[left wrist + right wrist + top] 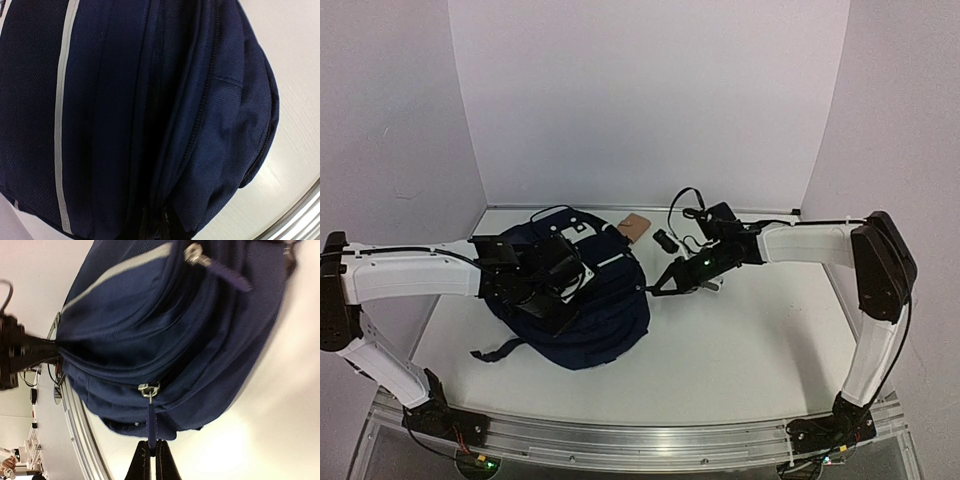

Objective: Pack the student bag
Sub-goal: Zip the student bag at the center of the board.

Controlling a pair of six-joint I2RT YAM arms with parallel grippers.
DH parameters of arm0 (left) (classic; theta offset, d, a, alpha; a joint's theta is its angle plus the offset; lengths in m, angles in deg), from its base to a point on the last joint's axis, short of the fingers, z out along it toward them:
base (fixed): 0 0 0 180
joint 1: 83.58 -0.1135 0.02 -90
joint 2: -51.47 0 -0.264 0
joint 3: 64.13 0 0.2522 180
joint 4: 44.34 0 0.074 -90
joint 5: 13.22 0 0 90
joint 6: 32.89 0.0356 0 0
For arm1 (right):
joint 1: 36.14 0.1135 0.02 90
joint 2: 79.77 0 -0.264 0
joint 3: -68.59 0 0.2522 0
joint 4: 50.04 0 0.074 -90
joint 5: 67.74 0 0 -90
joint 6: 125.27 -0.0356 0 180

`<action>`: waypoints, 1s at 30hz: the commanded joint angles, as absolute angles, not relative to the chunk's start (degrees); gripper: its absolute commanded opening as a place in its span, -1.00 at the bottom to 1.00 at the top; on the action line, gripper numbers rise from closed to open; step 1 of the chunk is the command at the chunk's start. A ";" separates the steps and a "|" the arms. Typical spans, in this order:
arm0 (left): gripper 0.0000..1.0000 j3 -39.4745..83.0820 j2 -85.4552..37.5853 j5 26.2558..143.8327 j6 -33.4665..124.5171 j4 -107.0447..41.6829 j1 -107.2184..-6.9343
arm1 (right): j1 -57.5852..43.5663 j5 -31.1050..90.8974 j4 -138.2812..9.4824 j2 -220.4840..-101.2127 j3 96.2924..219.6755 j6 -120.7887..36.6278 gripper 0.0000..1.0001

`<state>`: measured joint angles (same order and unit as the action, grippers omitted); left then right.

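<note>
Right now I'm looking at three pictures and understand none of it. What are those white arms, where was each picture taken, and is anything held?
They are two robot arms bolted to the near edge of a table. The wide picture comes from a fixed camera above and behind them; the two close-ups come from a camera on each wrist. On the table lies a navy student bag, with a small tan object beyond it; what that is, I cannot tell. The right arm reaches to the bag's side, and its wrist picture shows its jaws shut on a blue zip pull. The left arm is over the bag; its wrist picture shows only fabric, so whether its jaws hold anything I cannot say.
</note>
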<state>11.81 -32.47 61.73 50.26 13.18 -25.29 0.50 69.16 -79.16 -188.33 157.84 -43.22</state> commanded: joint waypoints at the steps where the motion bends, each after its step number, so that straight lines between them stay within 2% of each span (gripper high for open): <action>1: -0.18 13.98 -25.70 64.94 52.08 16.15 -26.66 | 5.89 70.64 -77.32 -182.70 155.19 -48.57 -1.00; 5: -0.01 15.82 -24.78 65.06 52.34 13.95 -21.75 | 8.24 70.56 -74.43 -182.72 156.30 -51.52 -1.00; 14: -0.03 19.29 -35.63 64.11 57.42 5.02 -19.57 | 8.52 70.52 -74.35 -183.43 158.68 -51.79 -1.00; 20: -0.31 20.24 -41.88 60.62 55.43 5.31 -20.84 | 8.19 70.66 -74.44 -183.14 158.80 -52.01 -1.00; 22: -0.54 20.22 -42.07 58.37 54.26 7.38 -21.18 | 7.30 70.83 -74.44 -183.26 158.55 -52.15 -1.00; 24: -0.89 20.20 -41.83 56.18 52.81 10.82 -21.33 | 5.37 71.14 -74.53 -183.88 158.44 -52.19 -1.00; 25: -0.98 19.93 -41.35 55.94 52.14 12.53 -21.35 | 4.07 71.41 -74.66 -184.40 158.48 -51.95 -1.00; 30: -1.00 16.73 -36.40 58.54 49.29 19.56 -21.35 | -2.67 69.79 -77.36 -188.54 161.55 -45.91 -1.00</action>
